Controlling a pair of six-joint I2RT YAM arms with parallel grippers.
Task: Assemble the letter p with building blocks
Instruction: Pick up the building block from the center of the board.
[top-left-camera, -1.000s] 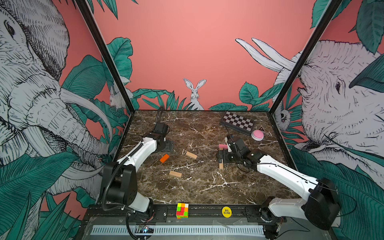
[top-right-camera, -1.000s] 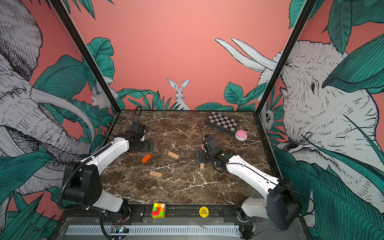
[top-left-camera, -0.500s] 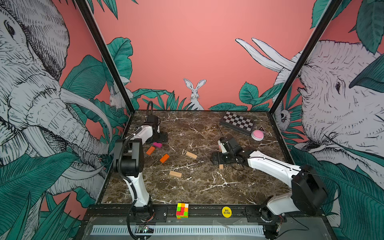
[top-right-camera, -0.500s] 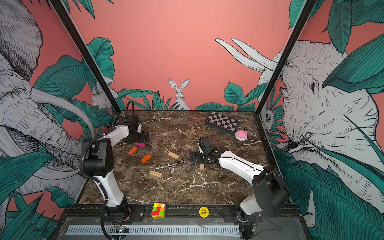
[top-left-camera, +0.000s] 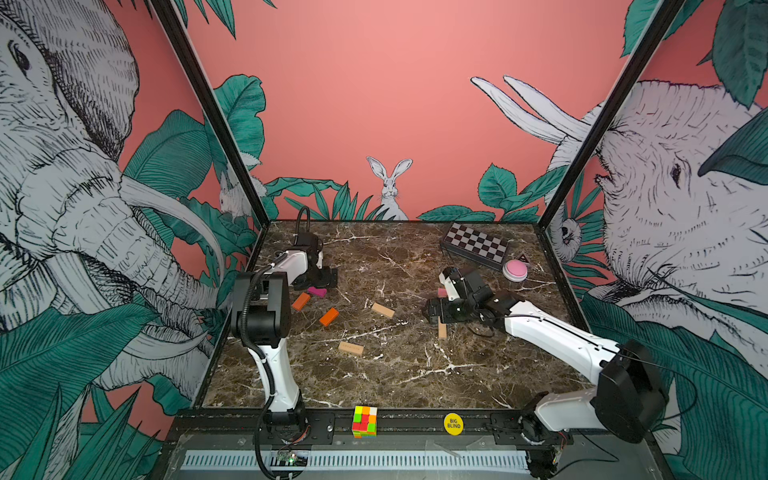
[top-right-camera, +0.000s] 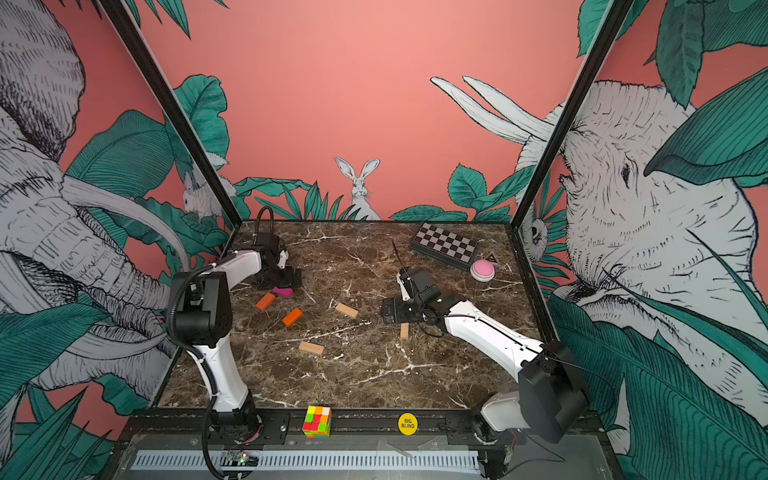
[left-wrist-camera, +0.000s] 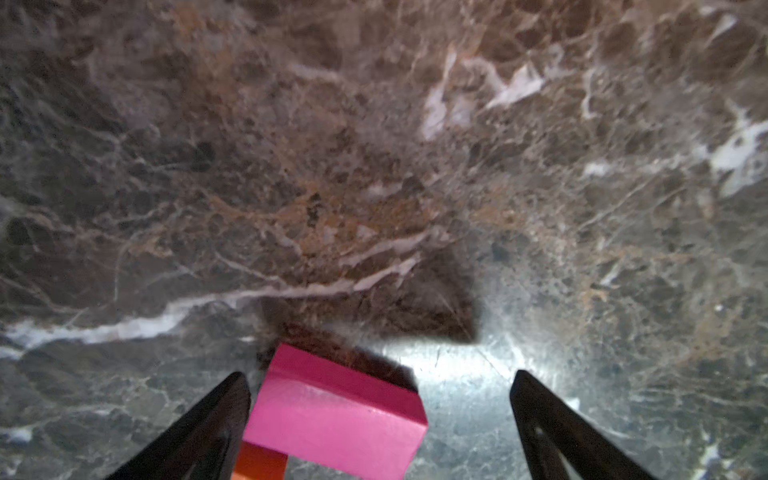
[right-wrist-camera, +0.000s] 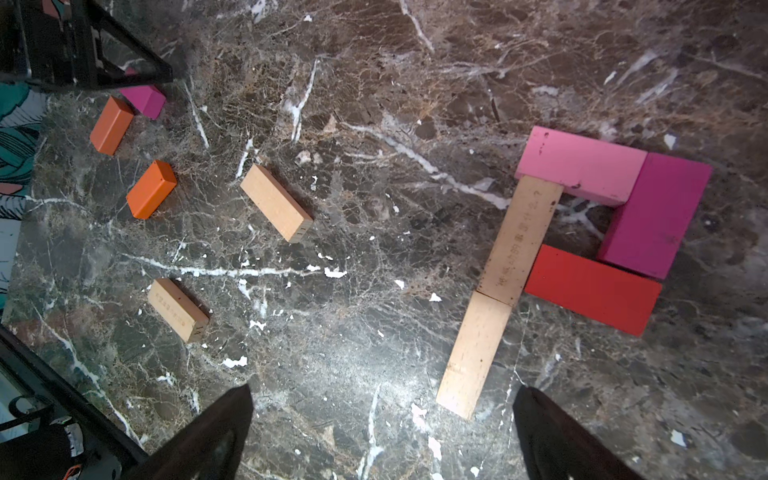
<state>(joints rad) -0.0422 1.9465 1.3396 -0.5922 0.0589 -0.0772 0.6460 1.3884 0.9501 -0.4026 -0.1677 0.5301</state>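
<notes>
Open left pincer (left-wrist-camera: 379, 374) straddled magenta block (left-wrist-camera: 332, 411) near worktop's (top-left-camera: 395, 374) far-left corner, off-centre. It should centre, avoid touching orange block (left-wrist-camera: 259, 463), then close. Open right pincer (right-wrist-camera: 382, 390) hovered over P-shaped blocks (right-wrist-camera: 519, 237) toward the right edge.

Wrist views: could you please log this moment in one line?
blocks: five form P; left end effector: open around magenta block; right end effector: open, empty
</notes>
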